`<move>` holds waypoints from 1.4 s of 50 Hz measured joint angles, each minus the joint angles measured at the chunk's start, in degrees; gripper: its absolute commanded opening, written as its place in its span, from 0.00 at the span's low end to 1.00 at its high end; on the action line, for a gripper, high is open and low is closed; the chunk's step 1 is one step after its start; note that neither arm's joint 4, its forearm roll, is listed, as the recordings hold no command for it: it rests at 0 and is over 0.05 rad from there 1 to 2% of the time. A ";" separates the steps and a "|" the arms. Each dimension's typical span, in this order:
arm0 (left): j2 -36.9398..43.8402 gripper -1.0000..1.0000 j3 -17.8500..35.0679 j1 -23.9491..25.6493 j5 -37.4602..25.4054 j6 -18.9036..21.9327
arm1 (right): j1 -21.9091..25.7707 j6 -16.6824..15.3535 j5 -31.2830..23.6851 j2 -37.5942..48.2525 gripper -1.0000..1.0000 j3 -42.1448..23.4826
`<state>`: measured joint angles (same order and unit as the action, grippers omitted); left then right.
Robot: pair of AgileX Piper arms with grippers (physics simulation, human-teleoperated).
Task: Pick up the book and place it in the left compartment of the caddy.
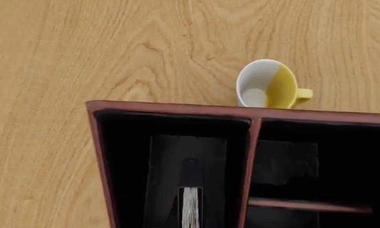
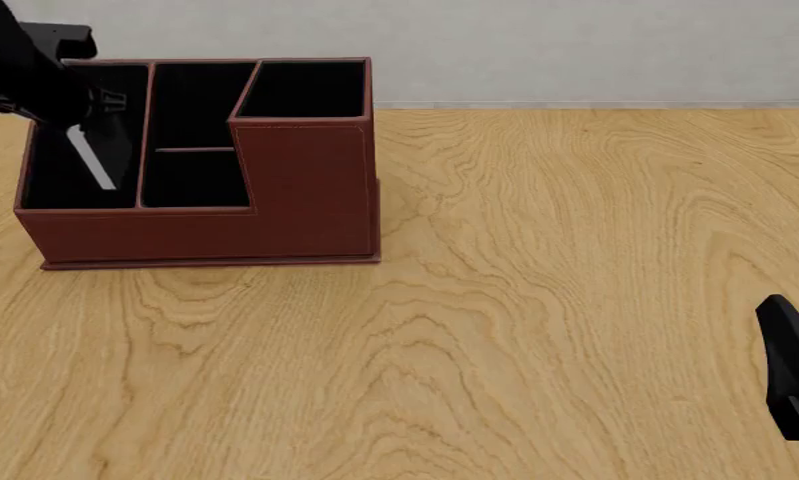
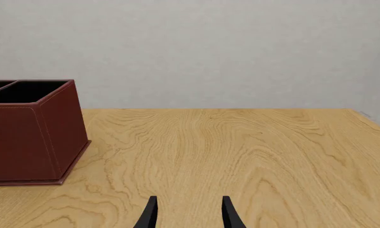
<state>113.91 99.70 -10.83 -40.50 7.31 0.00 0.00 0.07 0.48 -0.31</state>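
One caddy (image 2: 239, 215) stands at the far left of the wooden surface (image 2: 533, 300), reddish-brown outside and black inside. It has four compartments: the long left compartment (image 2: 59, 180), two shorter middle slots, and one taller square section at its right end.

There is one book (image 2: 90, 158), thin, with white page edges. It hangs tilted inside the left compartment, its lower end down between the walls, held by the left gripper (image 2: 66, 105), which is closed on its upper part above the caddy's rim. In the left wrist view the white page edges (image 1: 190, 206) show low in that same slot, seen edge-on against the black lining; whether the book touches the floor of the slot cannot be told.

One mug (image 1: 269, 85), yellow and white with a yellow handle, lies just beyond the caddy's far wall in the left wrist view; the front view does not show it.

The right gripper (image 3: 188, 213) hovers over bare wood well apart from the caddy, at the right edge of the front view, its two fingers spread apart with nothing between them.
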 measured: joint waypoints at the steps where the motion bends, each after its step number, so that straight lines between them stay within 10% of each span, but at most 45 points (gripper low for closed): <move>1: 0.11 0.00 -0.04 -0.01 0.11 0.00 | 0.00 0.00 0.00 0.00 1.00 0.00; 70: 7.10 0.00 0.18 -0.73 4.72 -0.41 | 0.00 0.00 0.00 0.00 1.00 0.00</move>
<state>121.02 99.88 -11.56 -35.78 6.90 0.00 0.00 0.07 0.48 -0.31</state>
